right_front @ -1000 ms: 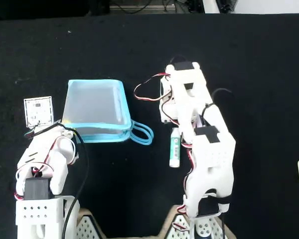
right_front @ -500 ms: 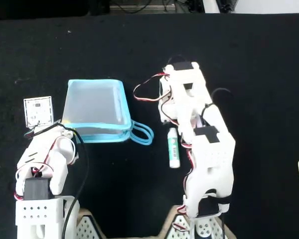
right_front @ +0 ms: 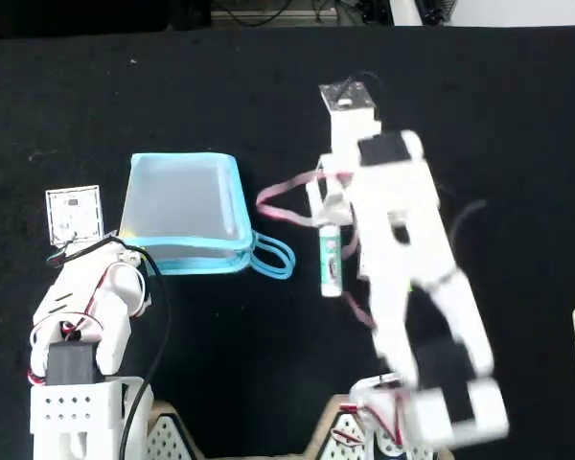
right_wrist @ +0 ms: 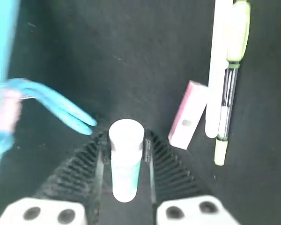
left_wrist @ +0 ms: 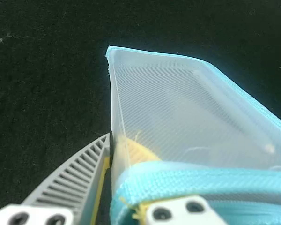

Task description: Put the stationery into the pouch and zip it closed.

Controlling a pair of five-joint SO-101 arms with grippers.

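**Glue stick gripped beside pouch's loop**

The right end effector (right_wrist: 125, 140) is grasping a white glue stick (right_front: 331, 264) across its barrel. The stick is near the blue carry loop (right_front: 273, 257) of the mesh pouch (right_front: 184, 196), with a strip of black desk (right_front: 498, 115) between them. The left end effector (right_front: 125, 251) is clenched on the pouch's near-left corner, at the blue zip edge. A pink eraser (right_wrist: 189, 115), a white pen (right_wrist: 217, 70) and a green-tipped pen (right_wrist: 230, 86) lie on the stick's side away from the loop.
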